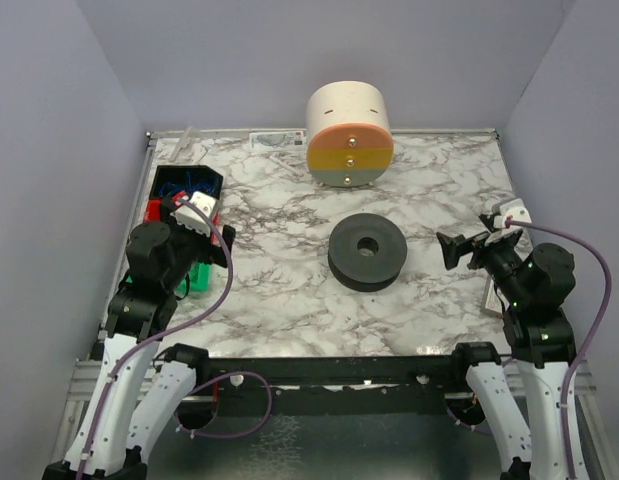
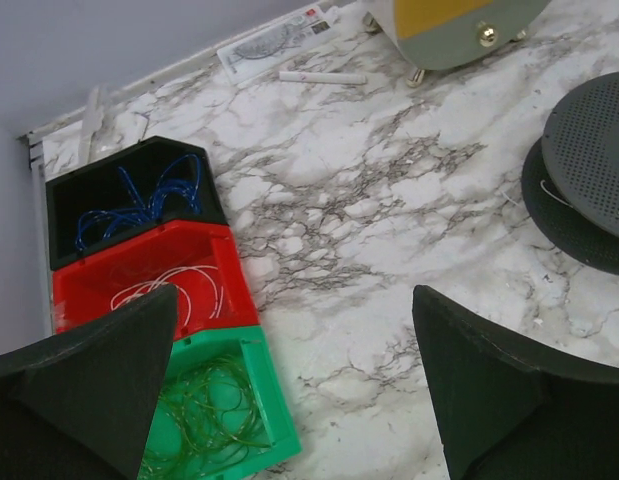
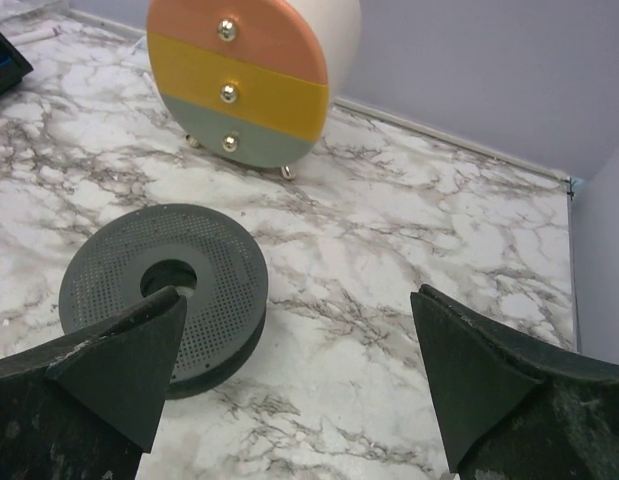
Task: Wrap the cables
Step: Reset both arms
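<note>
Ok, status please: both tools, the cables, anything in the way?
Left tool open, empty, by the red bin. Right tool open, empty, near the spool. Cables lie in that bin. Nothing seen between bin and spool.

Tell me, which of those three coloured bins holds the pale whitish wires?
The red bin, the middle of the three, holds the whitish cables. The black bin beyond it has blue wires, the green bin nearest has green wires.
</note>
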